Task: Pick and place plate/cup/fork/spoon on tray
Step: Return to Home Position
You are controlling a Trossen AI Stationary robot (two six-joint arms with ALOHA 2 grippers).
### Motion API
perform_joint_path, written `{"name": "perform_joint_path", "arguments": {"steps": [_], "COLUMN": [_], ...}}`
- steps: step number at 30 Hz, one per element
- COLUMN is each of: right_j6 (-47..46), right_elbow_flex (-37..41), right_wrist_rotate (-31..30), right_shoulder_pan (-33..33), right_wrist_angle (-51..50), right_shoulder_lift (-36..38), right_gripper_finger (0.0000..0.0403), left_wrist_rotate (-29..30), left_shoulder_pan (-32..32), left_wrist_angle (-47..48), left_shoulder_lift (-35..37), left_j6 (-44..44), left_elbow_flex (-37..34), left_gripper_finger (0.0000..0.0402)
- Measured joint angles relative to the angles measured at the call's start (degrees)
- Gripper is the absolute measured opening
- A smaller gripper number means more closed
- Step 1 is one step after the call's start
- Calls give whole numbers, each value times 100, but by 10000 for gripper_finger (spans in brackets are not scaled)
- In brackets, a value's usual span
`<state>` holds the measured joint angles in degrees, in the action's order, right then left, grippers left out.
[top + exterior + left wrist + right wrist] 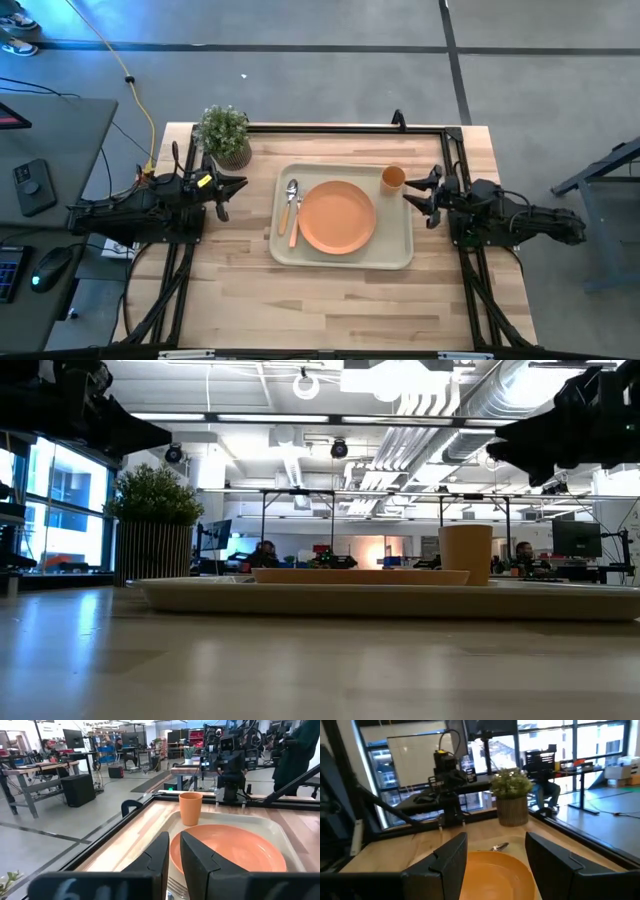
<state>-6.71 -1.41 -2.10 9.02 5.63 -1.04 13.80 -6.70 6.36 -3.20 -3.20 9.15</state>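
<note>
While both arms flank tray [345, 255], left fingers [172, 862] nearly closed, right fingers [495, 857] spread, empty

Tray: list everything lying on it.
On the tray: the plate in the middle, spoon and fork beside it, cup in a corner. Whatever lies under the plate is hidden.

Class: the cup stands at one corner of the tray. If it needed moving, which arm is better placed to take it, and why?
Right. The right gripper hangs open just beside the cup; the left gripper waits across the tray.
</note>
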Motion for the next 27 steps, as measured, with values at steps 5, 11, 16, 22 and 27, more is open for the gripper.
{"name": "perform_joint_path", "arguments": {"steps": [5, 11, 16, 22, 27], "right_j6": [-214, -527, -588, -486, -341], "right_elbow_flex": [0, 0, 31, 83, 83], "right_wrist_rotate": [406, 775, 924, 859, 858], "right_shoulder_pan": [0, -4, -4, -4, -4], "right_wrist_angle": [-58, -395, -429, -377, -377], "right_shoulder_lift": [0, -2, -2, 0, -1], "right_gripper_finger": [192, 192, 192, 192, 192], "left_wrist_rotate": [-24, -39, -102, -120, -153], "left_shoulder_pan": [0, 0, 0, -11, -5], "left_wrist_angle": [-591, -981, -1063, -1236, -1232], "left_shoulder_lift": [4, 7, 7, -44, -52], "left_j6": [81, 152, 157, 49, 104], "left_elbow_flex": [-389, -675, -673, -852, -848], "left_gripper_finger": [26, 17, 14, 12, 11]}}
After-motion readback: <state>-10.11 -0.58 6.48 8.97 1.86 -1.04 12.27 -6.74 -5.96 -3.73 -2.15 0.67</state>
